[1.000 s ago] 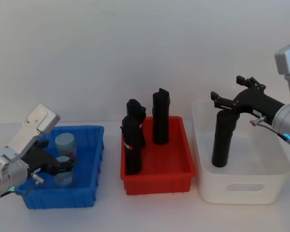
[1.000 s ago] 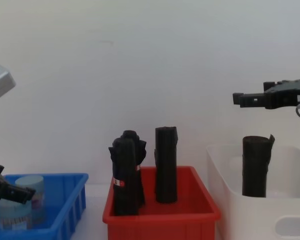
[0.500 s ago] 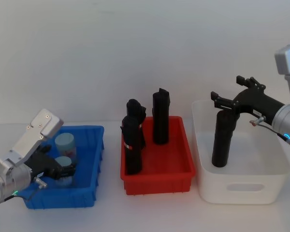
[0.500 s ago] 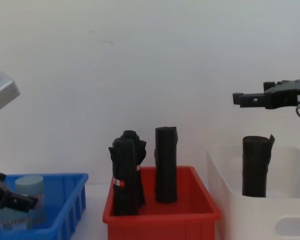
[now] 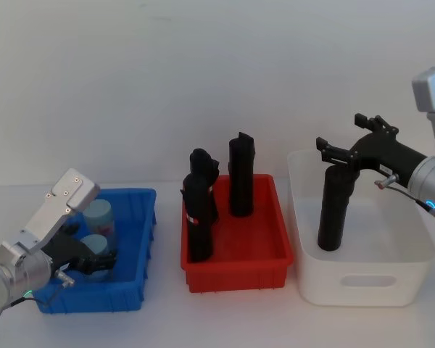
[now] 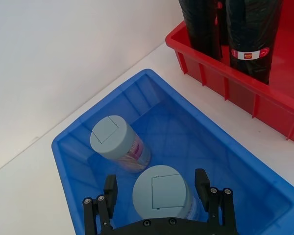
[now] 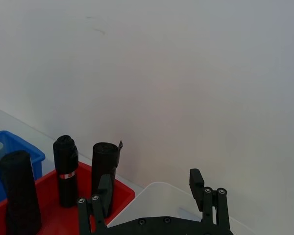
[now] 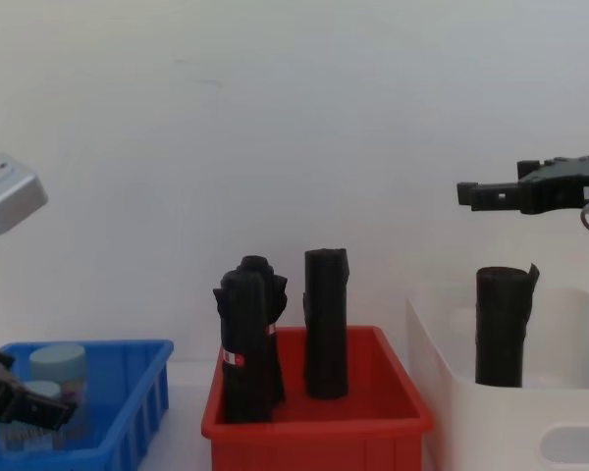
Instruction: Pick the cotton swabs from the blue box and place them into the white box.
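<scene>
Down at the near left, the left gripper (image 6: 156, 188) sat inside the blue box (image 5: 141, 197), its fingers (image 6: 110, 188) spread wide on either side of the near jar of cotton swabs (image 6: 161, 192). A small gap showed between each finger and the jar, so it had hold of nothing. The jar stood upright on the floor of the box with its pale blue lid facing up. Just beyond it, toward the far left corner of the same box, stood the far jar (image 6: 115, 139), also upright, close to the first but apart from it.

To the right of the blue box was the red bin (image 5: 235, 276), with three black rolls (image 5: 199, 217) standing in it, two near its left side and one farther back. Right of that stood the white box (image 5: 362, 279), with one black roll (image 5: 335, 210) upright inside it. The right gripper (image 7: 151, 187) hung in the air above that roll, clear of it, with its fingers parted and nothing between them
</scene>
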Tool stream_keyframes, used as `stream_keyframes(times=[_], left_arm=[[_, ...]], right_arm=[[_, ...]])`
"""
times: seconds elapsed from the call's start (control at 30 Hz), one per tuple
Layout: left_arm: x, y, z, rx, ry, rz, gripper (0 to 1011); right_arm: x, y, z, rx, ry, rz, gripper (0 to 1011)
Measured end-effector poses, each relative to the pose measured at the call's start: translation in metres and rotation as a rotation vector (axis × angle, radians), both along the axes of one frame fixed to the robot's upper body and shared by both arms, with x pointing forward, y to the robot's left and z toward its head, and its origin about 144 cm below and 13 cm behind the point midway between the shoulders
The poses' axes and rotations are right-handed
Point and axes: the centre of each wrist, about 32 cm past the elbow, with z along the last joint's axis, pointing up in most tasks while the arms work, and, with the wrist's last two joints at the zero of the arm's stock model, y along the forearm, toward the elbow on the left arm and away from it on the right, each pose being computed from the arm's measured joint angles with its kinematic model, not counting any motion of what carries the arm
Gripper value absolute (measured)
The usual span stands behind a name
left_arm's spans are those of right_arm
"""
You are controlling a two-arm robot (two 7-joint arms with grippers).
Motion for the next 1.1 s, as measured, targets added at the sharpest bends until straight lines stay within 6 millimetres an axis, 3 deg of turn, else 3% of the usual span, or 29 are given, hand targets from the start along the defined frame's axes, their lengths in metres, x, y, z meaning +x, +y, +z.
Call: stream_keyframes(times=[1.1], left_arm=[[0.0024, -0.0018, -0.0096, -0.013, 0.034, 0.045, 1004]], right_arm=[[0.0000, 0.0000, 0.0000, 0.000, 0.000, 0.000, 1002]])
